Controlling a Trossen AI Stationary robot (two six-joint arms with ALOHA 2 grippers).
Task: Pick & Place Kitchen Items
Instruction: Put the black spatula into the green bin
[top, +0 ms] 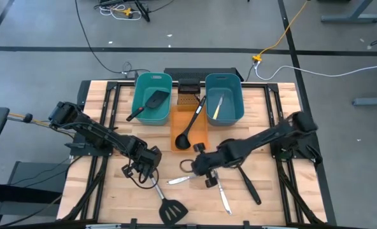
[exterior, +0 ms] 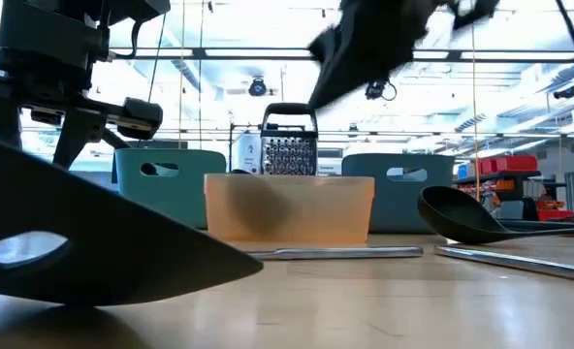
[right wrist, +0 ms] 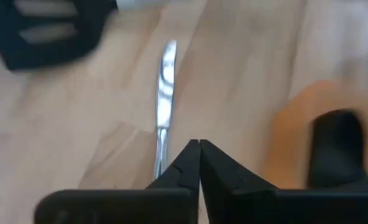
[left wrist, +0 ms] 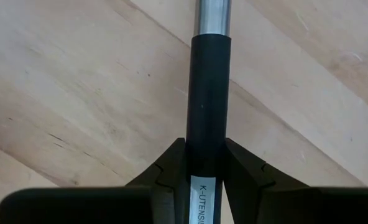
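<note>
Spatula handle in my left grip, right fingers pressed together

Utensils lie scattered across my wooden slat table (top: pixel 112 114). I count two teal tubs at the far side and one orange tub (top: pixel 201 130) between them and nearer.

My left gripper (top: pixel 149 166) squeezes the handle of a black slotted spatula (top: pixel 165 202): a matte black sleeve with a white printed label, giving way to a polished steel shaft. Its flat slotted head lies at the table's near edge.

My right gripper (top: pixel 202 166) hangs near the table's middle with its fingers pressed together, holding nothing. Just beside it lies a silver table knife (top: pixel 179 180); a second knife (top: pixel 223 196) lies nearer, and a dark-handled utensil (top: pixel 249 184) to their right.

A second black spatula (top: pixel 149 104) rests in the left teal tub (top: pixel 139 89). A pale-handled knife (top: pixel 217 106) sits in the right teal tub (top: pixel 238 95). A glossy black ladle (top: pixel 190 127) leans across the orange tub.
</note>
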